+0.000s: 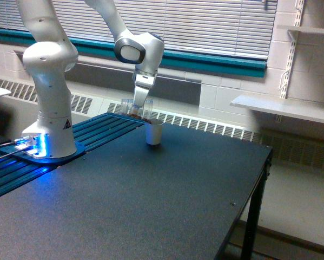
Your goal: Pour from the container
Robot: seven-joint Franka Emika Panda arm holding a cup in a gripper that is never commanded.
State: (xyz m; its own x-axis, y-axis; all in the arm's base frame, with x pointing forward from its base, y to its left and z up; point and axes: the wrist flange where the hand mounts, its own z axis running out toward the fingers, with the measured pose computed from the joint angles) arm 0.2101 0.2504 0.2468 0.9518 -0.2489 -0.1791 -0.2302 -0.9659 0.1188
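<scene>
We found no words, brand names or numbers that we could read anywhere. The only sign was a small black triangular sticker [66, 123] on the lower part of the white robot arm [51, 103]; its symbol was too small for us to make out.
</scene>
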